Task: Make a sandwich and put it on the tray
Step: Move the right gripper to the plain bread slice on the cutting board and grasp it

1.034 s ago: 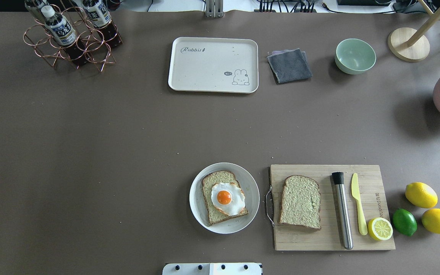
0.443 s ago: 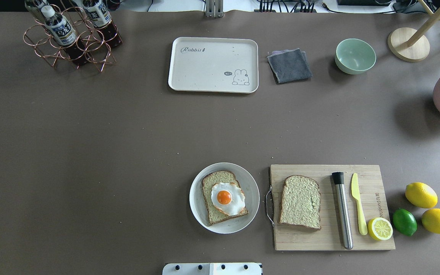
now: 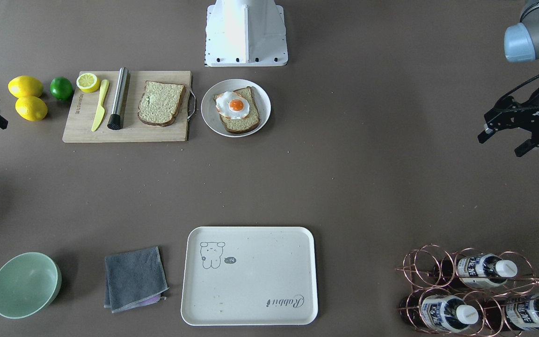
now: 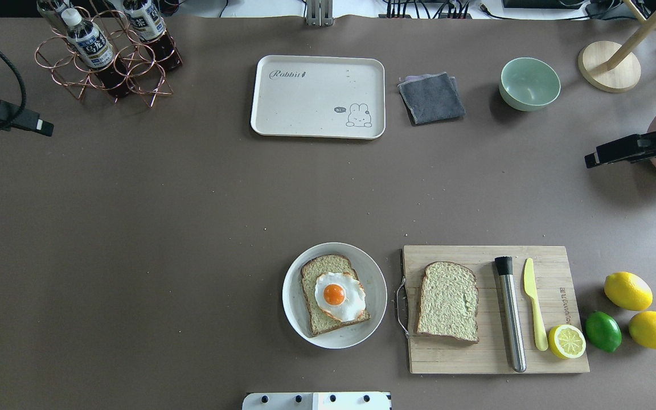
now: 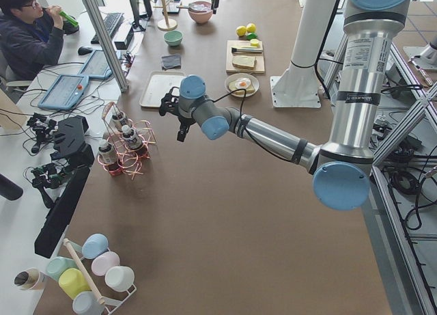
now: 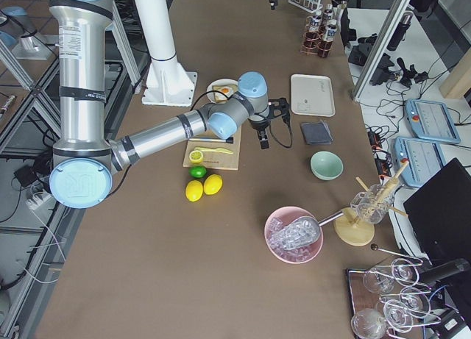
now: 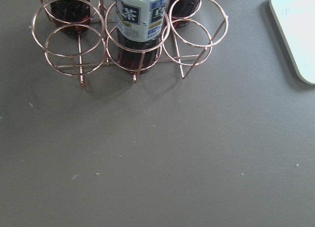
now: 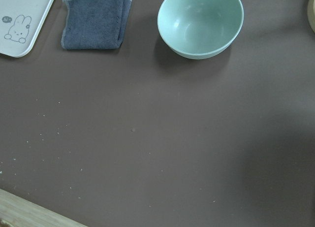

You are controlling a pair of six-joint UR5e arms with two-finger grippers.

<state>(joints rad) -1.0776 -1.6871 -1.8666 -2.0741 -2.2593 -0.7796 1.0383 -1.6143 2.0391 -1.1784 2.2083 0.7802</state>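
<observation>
Half done: egg [image 4: 339,297] on bread [image 4: 321,266] on plate [image 4: 374,273], 2nd slice [image 4: 448,300] on board [image 4: 464,359], tray [image 4: 316,97] unused; L gripper [image 3: 499,146] & R gripper [image 4: 627,122] both apart.

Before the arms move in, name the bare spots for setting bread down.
Bare: the tray itself; the wide table strip between tray and plate; the open stretch between plate and bottle rack. Crowded: the cutting board, and the lemons and lime beside it.
</observation>
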